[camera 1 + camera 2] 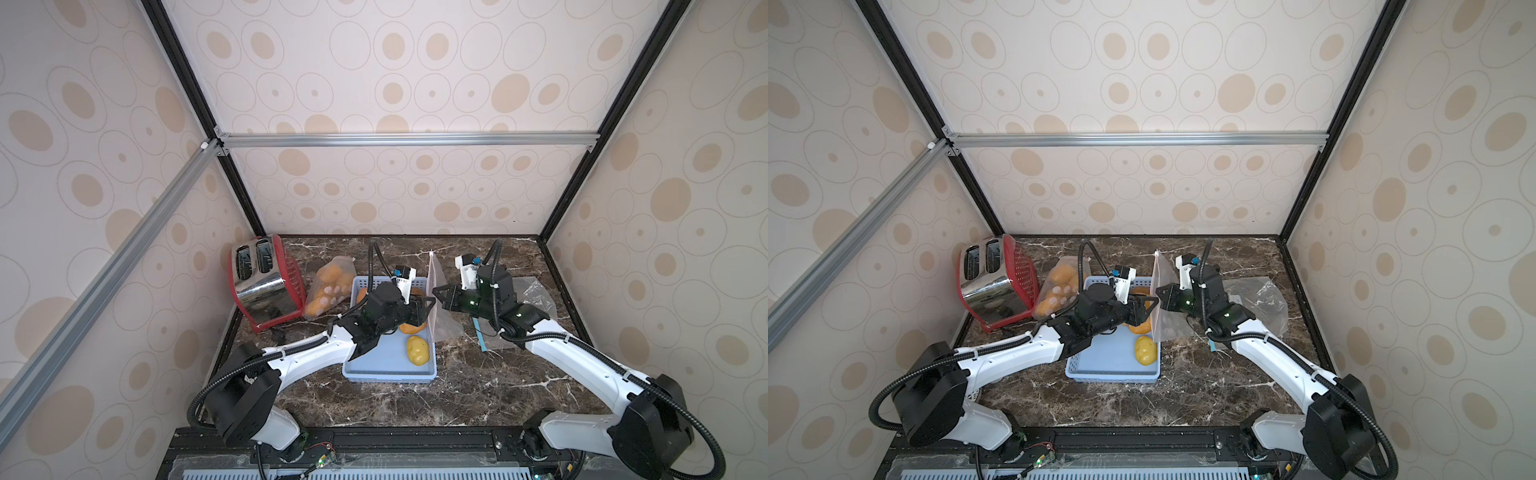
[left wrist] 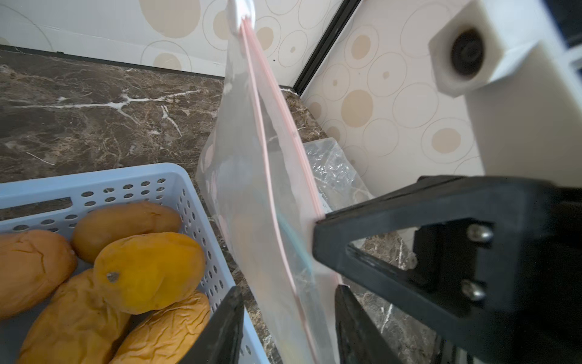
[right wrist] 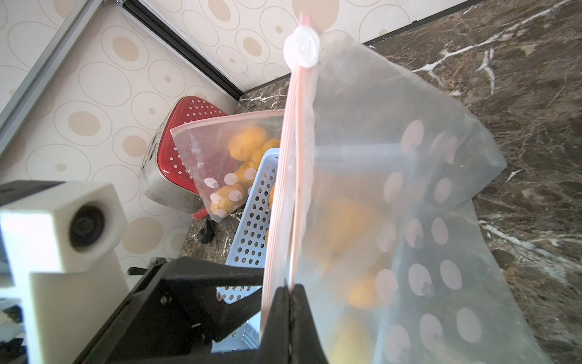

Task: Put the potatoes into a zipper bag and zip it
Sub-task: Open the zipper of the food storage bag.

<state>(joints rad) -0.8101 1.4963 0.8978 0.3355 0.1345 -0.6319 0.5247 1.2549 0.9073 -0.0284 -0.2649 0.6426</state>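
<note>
Centre of both top views, just right of the blue basket [image 1: 388,376], a clear zipper bag [image 1: 437,276] stands on edge, its zip line running up the frame toward the back wall. The right gripper [image 1: 435,291] is clamped on the pink zip strip near its middle, probably to keep the limp film upright and the mouth reachable. The white slider [image 3: 301,47] sits at the far end, and the two pink lips part slightly along the strip, so the mouth looks unzipped.

The left gripper [image 2: 288,290] has its fingers apart, one on each side of the bag's edge, not yet pinching. My guess is that it is about to take one lip and pull the mouth wide.

The potatoes [image 2: 148,271] lie loose in the basket at centre frame, and a yellower one [image 1: 417,350] rests alone in its lower half. They are oval, orange-tan and matte, and several have wrinkled skin. The basket is stiff perforated plastic. The bag is thin, frosted and printed with pale dots.

At upper left, a second bag [image 1: 328,286] already holds potatoes and leans on a red and chrome toaster [image 1: 262,286]. All of it rests on a dark veined marble counter [image 1: 415,399].
</note>
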